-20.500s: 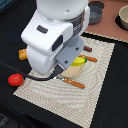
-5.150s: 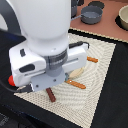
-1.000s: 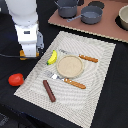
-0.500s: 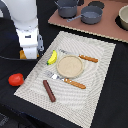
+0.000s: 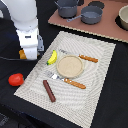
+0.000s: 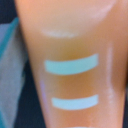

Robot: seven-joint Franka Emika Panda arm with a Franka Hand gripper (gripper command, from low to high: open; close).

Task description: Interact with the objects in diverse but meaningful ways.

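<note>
One bread loaf, orange-brown and scored, fills the wrist view right at the end effector; whether it is pinched cannot be told. Banana lies just beside, tomato near.

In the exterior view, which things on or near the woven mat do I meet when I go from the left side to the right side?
Tomato → sausage → banana → plate. The fork and knife overlap the plate's span, so I leave them out.
</note>
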